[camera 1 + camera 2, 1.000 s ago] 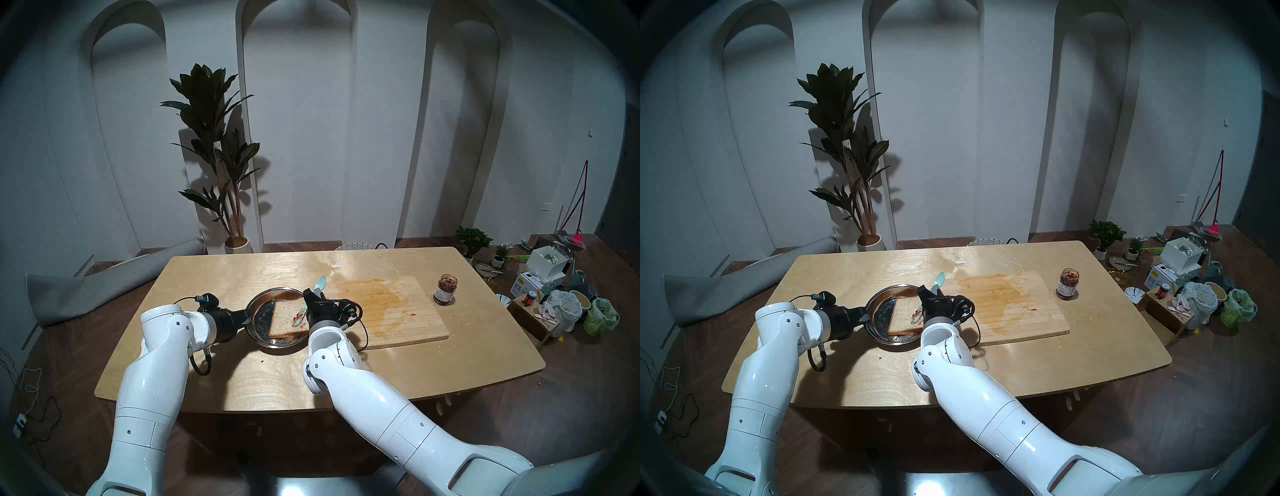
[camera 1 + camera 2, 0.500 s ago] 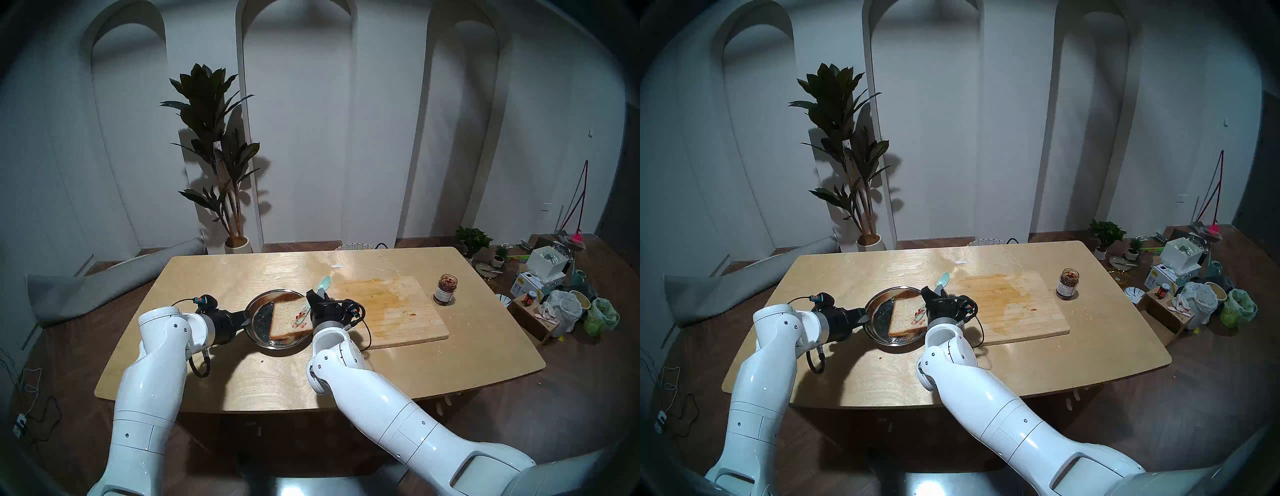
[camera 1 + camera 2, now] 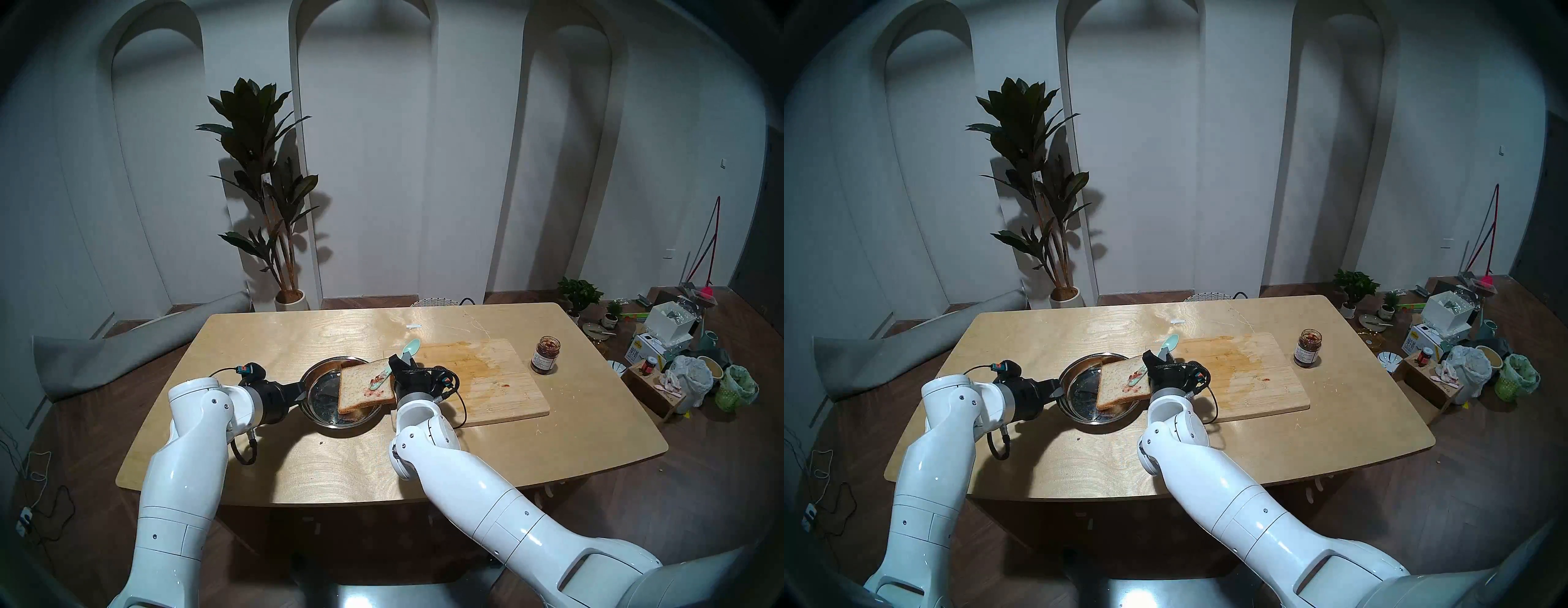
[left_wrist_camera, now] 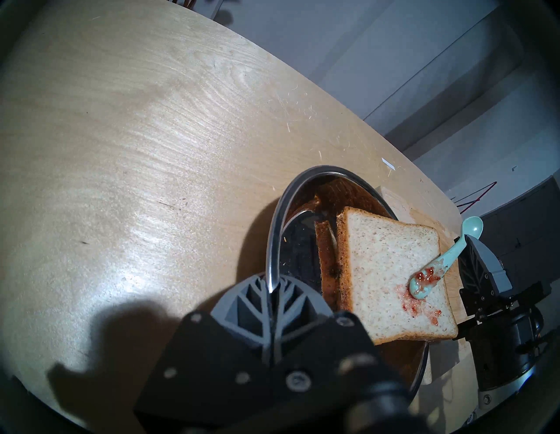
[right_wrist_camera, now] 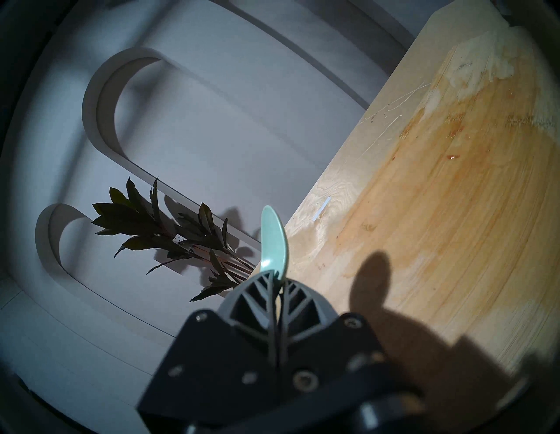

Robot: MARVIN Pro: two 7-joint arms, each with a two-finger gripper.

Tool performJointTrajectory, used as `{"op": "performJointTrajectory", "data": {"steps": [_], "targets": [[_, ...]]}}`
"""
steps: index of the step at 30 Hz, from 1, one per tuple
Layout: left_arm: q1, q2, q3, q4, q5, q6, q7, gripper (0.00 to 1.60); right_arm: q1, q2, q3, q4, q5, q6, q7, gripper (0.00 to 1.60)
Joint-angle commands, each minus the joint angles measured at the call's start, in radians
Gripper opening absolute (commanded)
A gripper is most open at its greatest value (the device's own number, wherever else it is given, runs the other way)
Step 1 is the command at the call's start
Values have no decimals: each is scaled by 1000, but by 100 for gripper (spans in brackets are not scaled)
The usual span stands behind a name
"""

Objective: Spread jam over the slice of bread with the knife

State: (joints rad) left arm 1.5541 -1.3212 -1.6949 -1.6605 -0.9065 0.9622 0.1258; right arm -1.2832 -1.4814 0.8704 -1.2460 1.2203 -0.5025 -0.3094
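Here's the broad pale wooden counter point(image 3: 297, 458), wide open on its near and left stretches. To the right lies the rectangular stained bamboo cutting board point(image 3: 500, 390), its top bare apart from smears. Left of it sits the round shiny steel pan point(image 3: 316, 405), right edge just beside the board.

Across the pan's right rim rests the square slice of pale tan speckled bread with brown crust point(image 3: 362, 388), tilted, right edge raised over the rim and overhanging toward the board, left edge dipping into the pan. A patch of red jam point(image 4: 415, 303) sits on its right half, with most of the slice uncovered.

Now the slim mint-green plastic knife point(image 3: 388, 369): long axis runs from near-left to far-right, smeared tip down on the bread by the jam patch, rounded spoon-like end pointing up and away over the board's far-left corner.

The right gripper point(image 3: 401, 364) has its fingers clenched on the knife's middle, just beside the bread's right edge. The left gripper point(image 3: 302, 388) has its fingers pinched onto the pan's left rim.

Far right, well apart, the small clear glass jar of dark red-brown jam point(image 3: 546, 354) stands upright, lid off.
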Motion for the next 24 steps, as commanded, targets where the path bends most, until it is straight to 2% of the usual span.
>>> {"op": "performJointTrajectory", "data": {"steps": [1, 24], "targets": [[-6, -5, -2, -28, 1, -3, 8, 0, 13, 0, 11, -18, 7, -8, 26, 0], [-15, -5, 8, -19, -6, -6, 19, 0, 56, 10, 63, 32, 38, -14, 68, 0]]}}
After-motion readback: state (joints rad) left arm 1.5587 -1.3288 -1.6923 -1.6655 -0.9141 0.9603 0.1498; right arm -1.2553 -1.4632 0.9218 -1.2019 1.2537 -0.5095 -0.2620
